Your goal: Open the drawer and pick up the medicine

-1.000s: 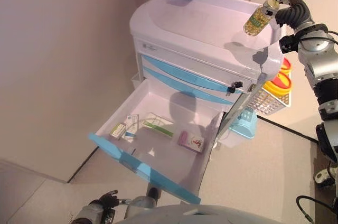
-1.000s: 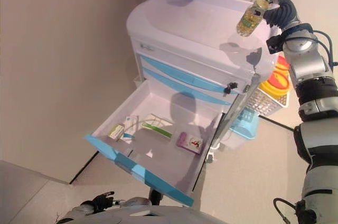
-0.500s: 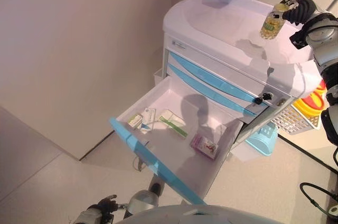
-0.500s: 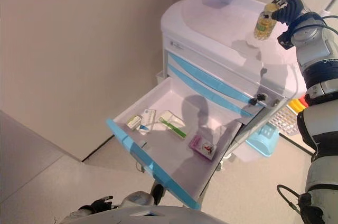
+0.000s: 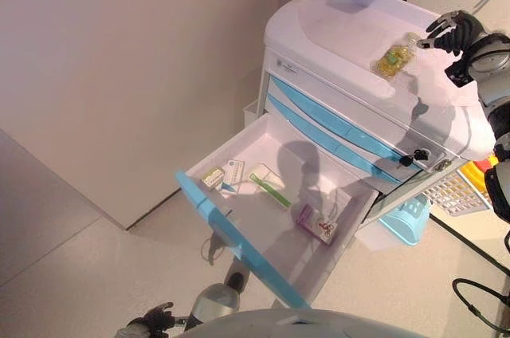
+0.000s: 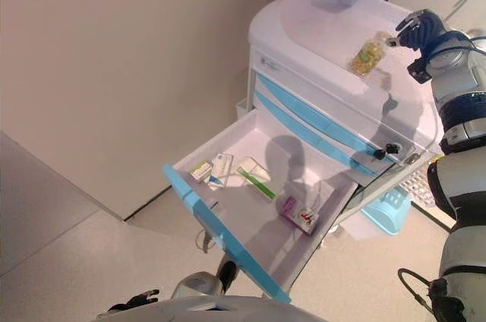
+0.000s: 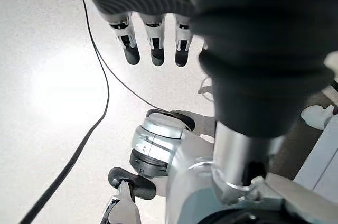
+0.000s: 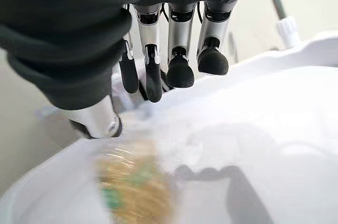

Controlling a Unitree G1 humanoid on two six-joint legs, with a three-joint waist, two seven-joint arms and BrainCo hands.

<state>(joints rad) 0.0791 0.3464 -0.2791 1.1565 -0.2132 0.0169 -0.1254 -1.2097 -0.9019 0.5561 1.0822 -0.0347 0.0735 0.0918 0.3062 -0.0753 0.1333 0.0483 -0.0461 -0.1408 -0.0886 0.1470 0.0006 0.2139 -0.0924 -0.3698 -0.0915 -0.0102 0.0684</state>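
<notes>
A clear medicine bottle [image 5: 392, 59] with yellow contents stands on the white cart top [image 5: 335, 27], near the right end. My right hand [image 5: 454, 31] hovers just past it, fingers [image 8: 179, 49] relaxed and holding nothing; the bottle shows blurred below them in the right wrist view [image 8: 134, 192]. The bottom drawer [image 5: 231, 238] with a blue front is pulled wide open. Inside lie two small boxes [image 5: 225, 176], a green and white box [image 5: 269, 186] and a pink box [image 5: 319, 226]. My left hand [image 7: 153, 44] hangs open low by the floor.
A wire basket [image 5: 458, 190] with yellow items hangs on the cart's right side, with a light blue bin [image 5: 406, 222] below it. A beige wall [image 5: 119, 75] stands close on the left. Two shut blue-trimmed drawers [image 5: 343, 127] sit above the open one.
The camera has shifted. My right hand held the bottle above the cart top; now the bottle stands on the cart top and the hand is open beside it.
</notes>
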